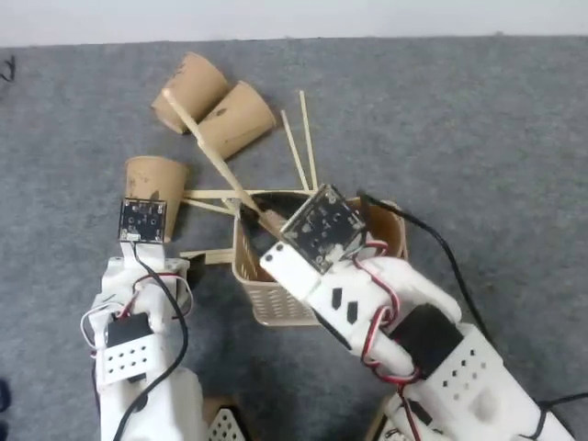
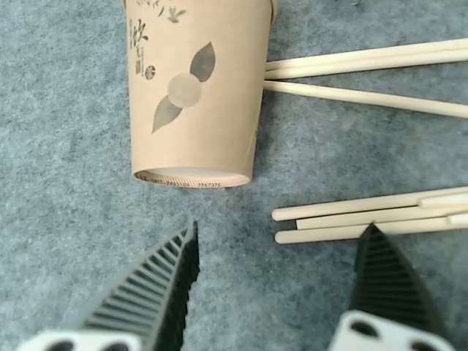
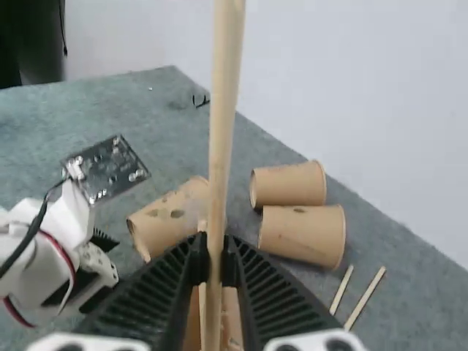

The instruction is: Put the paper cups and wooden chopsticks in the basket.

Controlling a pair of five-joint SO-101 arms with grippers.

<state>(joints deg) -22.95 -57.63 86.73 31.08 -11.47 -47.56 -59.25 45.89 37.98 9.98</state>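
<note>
- Grey felt tabletop (image 1: 478,119), white wall (image 1: 276,18) along the far edge.
- Left hand (image 2: 281,230) spread wide, empty, just near of a paper cup (image 2: 194,95) lying on its side, with loose chopsticks (image 2: 365,216) to the cup's right.
- Right hand (image 3: 214,245) clenched on a wooden chopstick (image 3: 223,110), over the basket (image 1: 276,308).
- Two more cups (image 1: 241,118) lie far left, touching each other.

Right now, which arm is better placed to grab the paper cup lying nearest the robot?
Left. The left fingers are open right by that cup; the right fingers are shut on a chopstick over the basket.
</note>
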